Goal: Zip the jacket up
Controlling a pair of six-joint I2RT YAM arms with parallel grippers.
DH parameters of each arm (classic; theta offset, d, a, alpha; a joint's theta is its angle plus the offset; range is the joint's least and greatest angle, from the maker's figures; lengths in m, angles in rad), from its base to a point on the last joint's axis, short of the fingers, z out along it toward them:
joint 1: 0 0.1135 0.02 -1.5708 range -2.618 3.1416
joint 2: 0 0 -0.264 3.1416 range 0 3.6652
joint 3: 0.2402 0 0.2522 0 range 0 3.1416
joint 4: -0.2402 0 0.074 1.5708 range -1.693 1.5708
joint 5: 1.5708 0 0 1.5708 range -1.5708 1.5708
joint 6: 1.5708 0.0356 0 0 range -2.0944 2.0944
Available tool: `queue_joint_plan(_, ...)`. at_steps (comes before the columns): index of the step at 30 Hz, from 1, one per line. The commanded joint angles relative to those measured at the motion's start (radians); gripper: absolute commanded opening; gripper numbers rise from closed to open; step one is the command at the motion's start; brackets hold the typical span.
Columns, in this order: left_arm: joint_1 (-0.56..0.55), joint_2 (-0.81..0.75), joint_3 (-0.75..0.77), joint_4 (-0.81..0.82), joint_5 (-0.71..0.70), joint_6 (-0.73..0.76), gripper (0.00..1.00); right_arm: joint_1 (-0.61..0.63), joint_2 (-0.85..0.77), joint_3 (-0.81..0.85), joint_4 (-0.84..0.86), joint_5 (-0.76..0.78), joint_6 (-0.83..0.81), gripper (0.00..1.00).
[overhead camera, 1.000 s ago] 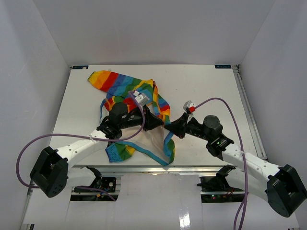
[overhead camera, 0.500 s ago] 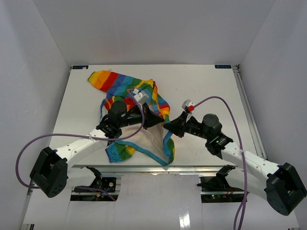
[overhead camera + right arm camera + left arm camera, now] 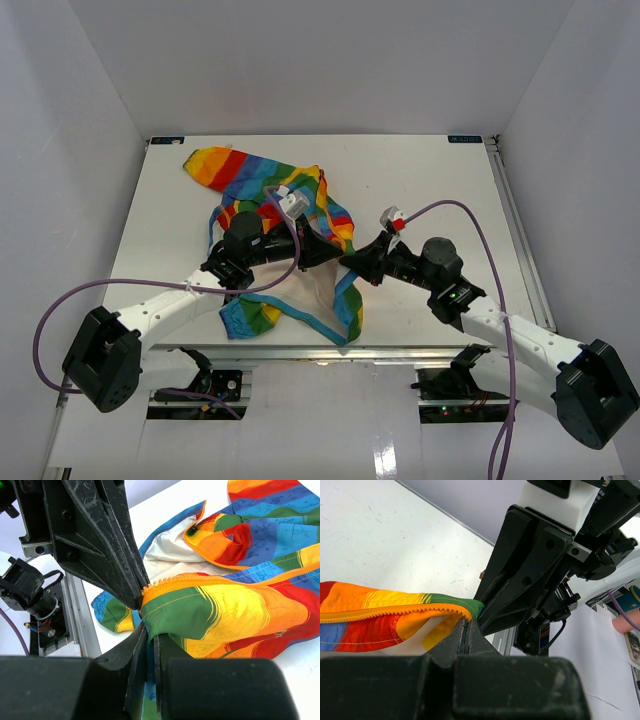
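The rainbow-striped jacket [image 3: 250, 175] lies crumpled on the white table, left of centre, with its white lining [image 3: 305, 290] showing. My left gripper [image 3: 332, 255] and right gripper [image 3: 350, 263] meet tip to tip at the jacket's front edge. In the left wrist view, my left gripper [image 3: 466, 625] is shut on the fabric end by the orange zipper teeth [image 3: 395, 614]. In the right wrist view, my right gripper [image 3: 150, 632] is shut on the green fabric corner [image 3: 185, 615] just below the zipper teeth [image 3: 180, 582]. The left gripper's fingers [image 3: 100, 545] touch the same spot.
The white table [image 3: 430, 180] has a metal rail along its right side [image 3: 520, 230] and another along the near edge [image 3: 300, 352]. Purple cables loop from both arms [image 3: 100, 290]. White walls close in three sides.
The right gripper has edged a little left toward the left gripper. The jacket's lower front flap has shifted slightly. The left gripper has closed on the fabric; the right gripper stays shut on it.
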Motion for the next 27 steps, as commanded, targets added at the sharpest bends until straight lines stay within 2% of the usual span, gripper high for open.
queue_joint_plan(1,-0.001,0.004,-0.026,0.043,0.038,-0.018,0.0,0.002,0.005,0.042,0.081,-0.003,0.01,0.09)
queue_joint_plan(3,-0.001,0.0,-0.032,0.038,0.023,-0.015,0.03,0.002,0.001,0.038,0.082,-0.004,0.007,0.08)
queue_joint_plan(5,-0.001,-0.018,-0.034,0.017,-0.01,-0.002,0.28,0.002,-0.007,0.032,0.084,0.0,0.007,0.08)
queue_joint_plan(7,-0.001,-0.044,-0.039,-0.013,-0.053,0.013,0.42,0.002,-0.014,0.023,0.084,0.009,0.007,0.08)
queue_joint_plan(8,-0.001,-0.055,-0.04,-0.032,-0.066,0.023,0.46,0.002,-0.017,0.021,0.084,0.013,0.008,0.08)
queue_joint_plan(16,-0.002,-0.096,-0.101,-0.067,-0.094,0.058,0.52,0.002,-0.026,0.016,0.09,0.013,0.018,0.08)
queue_joint_plan(27,-0.001,-0.014,-0.104,0.029,-0.064,0.034,0.5,0.003,-0.026,0.009,0.101,0.009,0.024,0.08)
